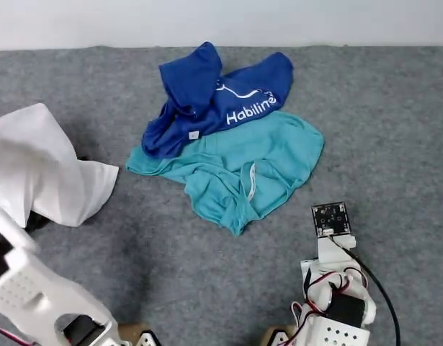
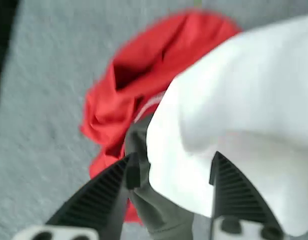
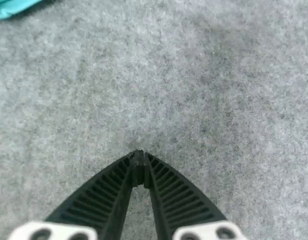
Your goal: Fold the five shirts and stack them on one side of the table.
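A white shirt rises in a bunched tent at the table's left side. In the left wrist view the same white shirt lies below my left gripper, whose jaws stand apart with nothing in them. Under it lie a red shirt and an olive-grey cloth. A blue shirt sits crumpled at the back centre, partly over a teal shirt. My right gripper is shut above bare carpet, with nothing in it, near the table's front right.
The right arm stands at the front right, the left arm at the front left. Grey carpet covers the table. A corner of the teal shirt lies beyond the right gripper.
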### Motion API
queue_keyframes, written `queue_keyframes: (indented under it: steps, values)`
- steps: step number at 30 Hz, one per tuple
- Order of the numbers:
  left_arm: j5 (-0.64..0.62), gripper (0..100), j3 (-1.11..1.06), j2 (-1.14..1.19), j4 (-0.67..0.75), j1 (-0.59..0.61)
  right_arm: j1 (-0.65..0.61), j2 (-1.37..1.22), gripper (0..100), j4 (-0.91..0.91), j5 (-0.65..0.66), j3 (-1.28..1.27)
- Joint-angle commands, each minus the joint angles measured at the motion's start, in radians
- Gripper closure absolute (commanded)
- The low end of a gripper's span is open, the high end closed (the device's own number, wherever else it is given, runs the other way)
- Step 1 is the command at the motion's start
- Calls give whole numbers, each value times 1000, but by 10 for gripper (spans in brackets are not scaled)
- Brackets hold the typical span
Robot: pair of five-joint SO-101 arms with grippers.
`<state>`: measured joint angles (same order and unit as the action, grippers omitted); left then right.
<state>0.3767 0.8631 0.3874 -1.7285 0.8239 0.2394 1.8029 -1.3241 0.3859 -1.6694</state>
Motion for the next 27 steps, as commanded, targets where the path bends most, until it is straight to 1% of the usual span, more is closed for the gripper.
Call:
queue_keyframes:
  steps: [1,4,6,9,11,16,21,24,27]
  values:
    - [6,768,28,-203,-28,-75,-5,10,990,15,-9,-14]
    - [5,770,28,-302,-26,-158,-5,10,990,15,-9,-14]
    - [5,771,15,-342,-25,-238,-5,10,990,15,-9,-14]
    - [-3,772,-47,-338,-23,-373,-5,10,990,15,-9,-14]
    - [-52,772,-101,-308,2,-454,-5,10,990,15,-9,-14]
    - [-170,768,-223,-175,150,-594,-5,10,990,15,-9,-14]
    - [-176,748,-243,23,273,-698,-5,10,990,15,-9,-14]
    - [-176,735,-242,140,364,-733,-5,10,990,15,-9,-14]
    - [-176,735,-206,256,422,-761,-5,10,990,15,-9,-14]
